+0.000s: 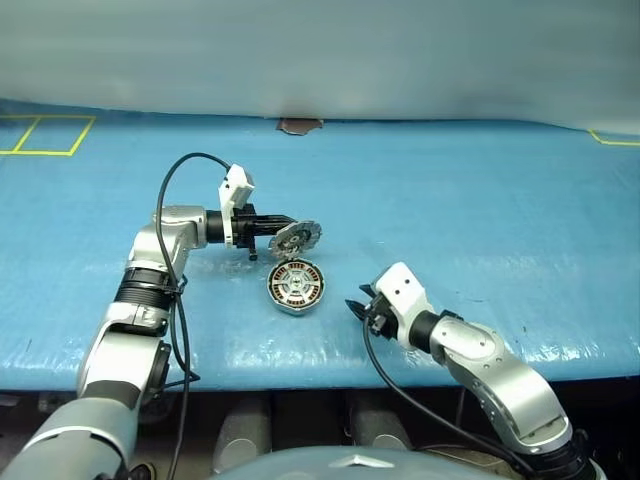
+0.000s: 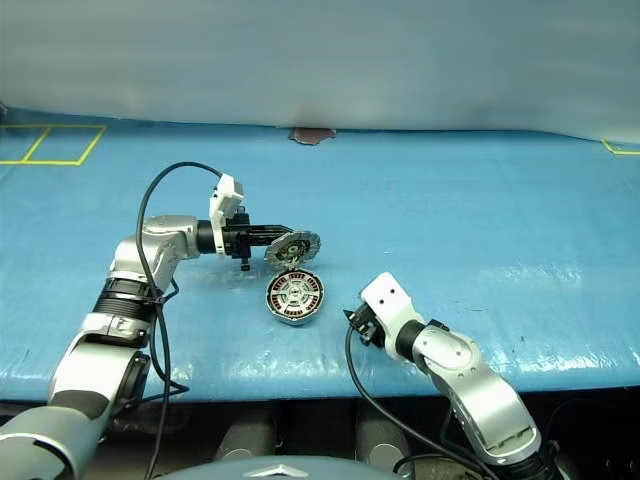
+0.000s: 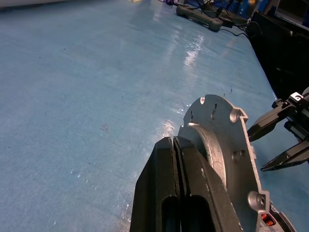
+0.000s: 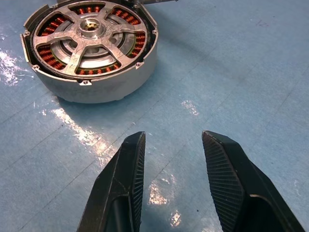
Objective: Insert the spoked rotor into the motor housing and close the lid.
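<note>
Blocking the lid's (image 3: 219,140) lower half, left tool (image 3: 176,145) pinched closed

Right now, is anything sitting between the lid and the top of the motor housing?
Nothing visible. The spoked rotor already sits inside the motor housing, the lid stands raised beside the left gripper, and the right gripper is off to the side.
</note>
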You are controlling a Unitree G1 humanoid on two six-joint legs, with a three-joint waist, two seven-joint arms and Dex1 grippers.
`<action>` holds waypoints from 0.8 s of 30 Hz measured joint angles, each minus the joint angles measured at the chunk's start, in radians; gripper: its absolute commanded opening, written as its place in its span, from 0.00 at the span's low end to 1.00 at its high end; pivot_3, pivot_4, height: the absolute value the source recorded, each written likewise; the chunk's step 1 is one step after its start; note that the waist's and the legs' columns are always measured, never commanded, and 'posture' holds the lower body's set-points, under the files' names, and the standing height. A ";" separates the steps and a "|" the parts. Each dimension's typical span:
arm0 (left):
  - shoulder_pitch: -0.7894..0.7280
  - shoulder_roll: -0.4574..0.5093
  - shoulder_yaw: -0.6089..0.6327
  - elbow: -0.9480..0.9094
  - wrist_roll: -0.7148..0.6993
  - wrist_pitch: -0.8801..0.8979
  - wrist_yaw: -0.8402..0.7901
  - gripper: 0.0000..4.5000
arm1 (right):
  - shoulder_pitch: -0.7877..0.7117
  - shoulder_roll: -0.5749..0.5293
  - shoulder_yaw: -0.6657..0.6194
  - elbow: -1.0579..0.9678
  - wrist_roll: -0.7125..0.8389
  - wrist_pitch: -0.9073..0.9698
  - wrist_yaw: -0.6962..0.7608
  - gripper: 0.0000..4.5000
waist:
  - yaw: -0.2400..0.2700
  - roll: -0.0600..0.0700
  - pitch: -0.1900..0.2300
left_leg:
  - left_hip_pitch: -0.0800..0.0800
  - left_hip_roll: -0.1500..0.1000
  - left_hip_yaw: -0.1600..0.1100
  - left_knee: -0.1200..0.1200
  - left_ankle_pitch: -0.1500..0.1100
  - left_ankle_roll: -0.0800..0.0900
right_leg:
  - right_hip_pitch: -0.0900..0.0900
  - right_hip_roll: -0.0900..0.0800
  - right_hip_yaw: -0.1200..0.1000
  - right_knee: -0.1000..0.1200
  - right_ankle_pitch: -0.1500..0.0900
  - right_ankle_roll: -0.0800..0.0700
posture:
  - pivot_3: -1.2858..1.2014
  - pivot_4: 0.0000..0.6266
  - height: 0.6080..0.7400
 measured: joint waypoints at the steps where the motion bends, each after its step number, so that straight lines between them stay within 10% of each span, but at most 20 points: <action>1: 0.000 -0.004 0.000 0.000 0.000 -0.002 0.002 0.01 | 0.000 0.000 0.000 0.000 0.000 0.000 -0.001 0.44 | 0.000 0.000 0.000 | 0.000 0.000 0.000 0.000 0.000 0.000 | 0.000 0.000 0.000 0.000 0.000 0.000 | 0.52 0.24 1.00; 24: 0.058 0.023 -0.053 -0.141 -0.042 0.085 -0.108 0.01 | 0.000 0.011 -0.017 -0.009 0.003 -0.010 0.001 0.44 | -0.001 0.000 0.000 | 0.000 0.000 0.000 0.000 0.000 0.000 | 0.000 0.000 0.000 0.000 0.000 0.000 | 0.52 0.24 1.00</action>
